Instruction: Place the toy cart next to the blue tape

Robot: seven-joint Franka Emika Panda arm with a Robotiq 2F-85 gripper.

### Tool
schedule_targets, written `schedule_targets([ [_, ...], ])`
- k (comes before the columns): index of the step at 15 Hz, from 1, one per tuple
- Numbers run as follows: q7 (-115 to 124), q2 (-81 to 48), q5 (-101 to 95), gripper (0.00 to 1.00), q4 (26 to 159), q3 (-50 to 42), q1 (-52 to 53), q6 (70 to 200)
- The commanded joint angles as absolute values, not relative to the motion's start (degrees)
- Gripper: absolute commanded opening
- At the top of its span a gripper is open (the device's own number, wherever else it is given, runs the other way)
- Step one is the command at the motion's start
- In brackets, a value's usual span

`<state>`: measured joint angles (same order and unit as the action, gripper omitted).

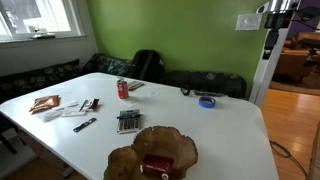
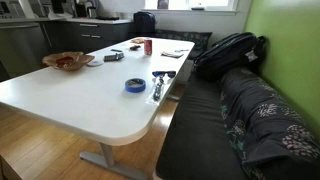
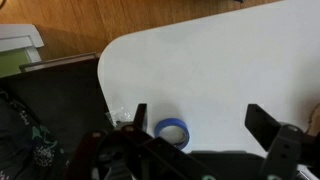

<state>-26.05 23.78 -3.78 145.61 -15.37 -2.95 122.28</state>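
Observation:
The toy cart, a small dark-red boxy toy, sits inside a wooden leaf-shaped bowl at the near end of the white table. The bowl also shows in an exterior view. The blue tape lies flat near the table's edge in both exterior views. In the wrist view my gripper is open and empty, high above the table. The blue tape lies below, beside the left finger. The arm stands at the top right, far from the cart.
A red soda can, a calculator, a small dark ring and scattered cards and tools lie on the table. A black backpack sits on the dark bench along the table.

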Motion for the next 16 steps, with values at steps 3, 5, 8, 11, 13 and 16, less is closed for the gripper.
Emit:
schedule_targets([
  [3,-26.34,23.69,-3.38,1.00,145.58,-14.54,-3.80,122.19],
  [5,-26.34,23.69,-3.38,1.00,145.58,-14.54,-3.80,122.19],
  [8,-27.75,23.07,-3.49,1.00,145.67,-13.61,-2.41,122.61],
  [11,-28.91,21.27,-0.33,1.00,145.60,-7.63,4.12,122.56],
  [13,-28.97,19.13,1.40,1.00,144.10,-3.29,8.32,122.27],
  [16,-27.50,14.15,0.52,1.00,140.87,4.23,13.62,123.46],
])
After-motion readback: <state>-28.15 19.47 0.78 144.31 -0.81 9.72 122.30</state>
